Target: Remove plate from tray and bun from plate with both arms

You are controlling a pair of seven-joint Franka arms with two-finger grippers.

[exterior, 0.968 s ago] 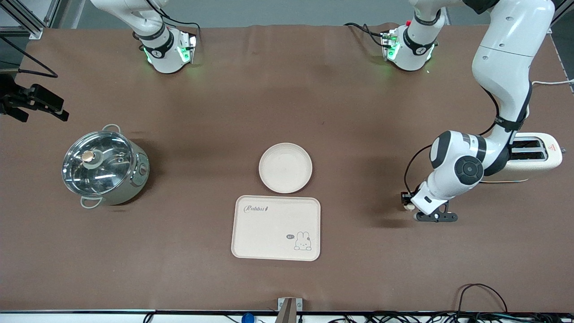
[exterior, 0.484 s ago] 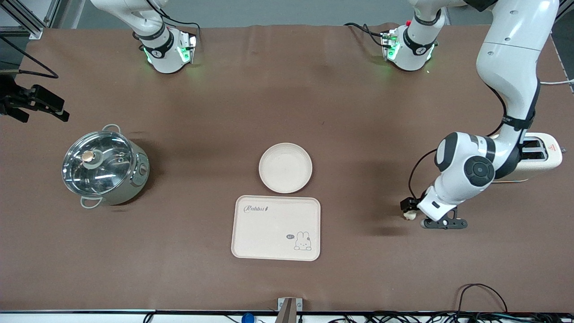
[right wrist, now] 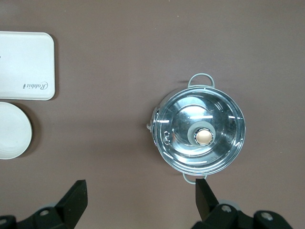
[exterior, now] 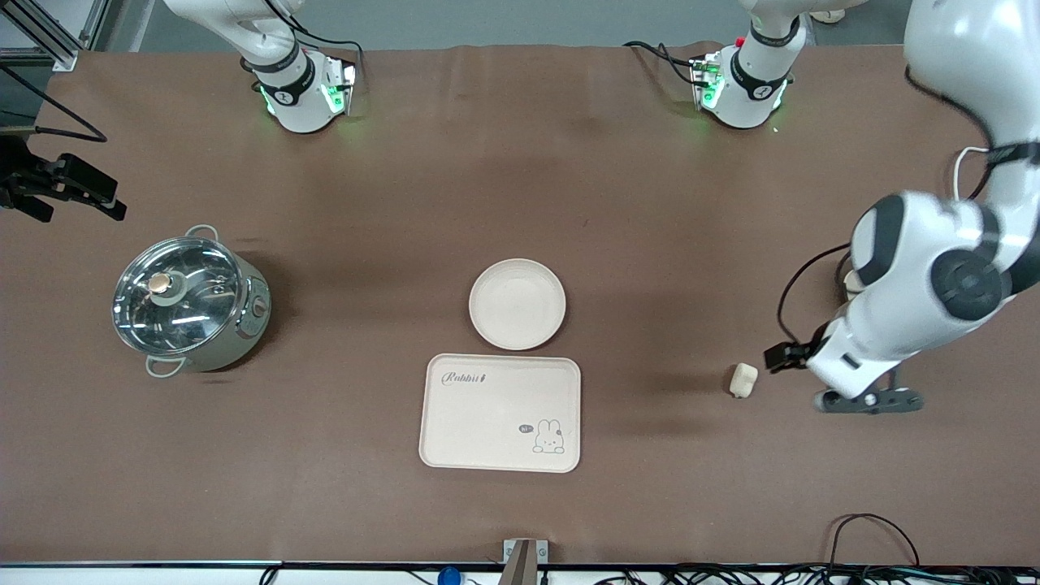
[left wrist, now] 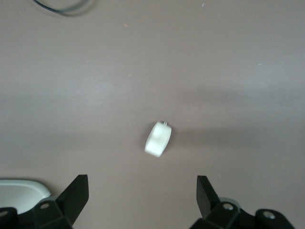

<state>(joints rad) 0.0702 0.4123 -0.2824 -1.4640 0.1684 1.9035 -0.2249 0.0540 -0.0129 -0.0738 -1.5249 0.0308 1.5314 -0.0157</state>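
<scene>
The bun (exterior: 743, 380) lies free on the brown table, toward the left arm's end, level with the tray. It also shows in the left wrist view (left wrist: 157, 139). My left gripper (exterior: 786, 355) is open and empty, raised above the table just beside the bun on the left arm's side; its fingers (left wrist: 76, 191) stand wide apart. The plate (exterior: 517, 304) sits mid-table, touching the tray's edge farther from the camera; it also shows in the right wrist view (right wrist: 12, 131). My right gripper (right wrist: 140, 195) is open and empty, high over the table near the pot.
A cream rabbit tray (exterior: 500, 413) lies just nearer the camera than the plate. A steel pot with a glass lid (exterior: 188, 302) stands toward the right arm's end. A cream toaster (left wrist: 21, 192) is mostly hidden under the left arm.
The left gripper let go of the bun, which now lies on the table. The gripper rose and moved away toward the left arm's end. The right arm has not moved.
</scene>
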